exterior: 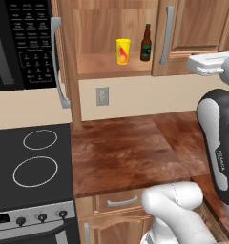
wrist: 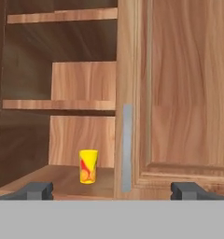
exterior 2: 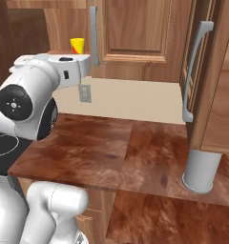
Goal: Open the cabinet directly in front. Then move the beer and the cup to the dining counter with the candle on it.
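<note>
1. Up at shelf height in front of the cabinet [exterior: 183,28], the gripper [wrist: 112,190] hangs with its jaws spread wide and nothing between them; in the hand view the 2 dark fingertips [wrist: 37,190] sit far apart at the bottom edge.
2. Straight ahead of the gripper is the edge of the right door [wrist: 184,93], which looks closed, with its silver handle [wrist: 127,147] just right of the centre line. The left door [exterior: 64,62] is swung out, so the opening step looks at least half done.
3. The cup [wrist: 88,166] stands upright on the lowest shelf [wrist: 62,179], left of the handle and deeper in. From the left base view the beer [exterior: 145,43] stands just beside the cup on its right, close to the closed door's edge; in the hand view that door hides it.
4. My guess is the step in hand is the reach for the right door's handle, to open it. After that, the cup is the easier target, since it has open shelf on its left.
5. To do it well, I would shift the hand right until the handle sits midway between the fingertips, then go straight in, level with the shelf.
6. Keep the left finger off the door edge, and away from the bottle, which looks tall and easy to tip.
7. Close around the handle, then swing the door open while backing out.
</note>
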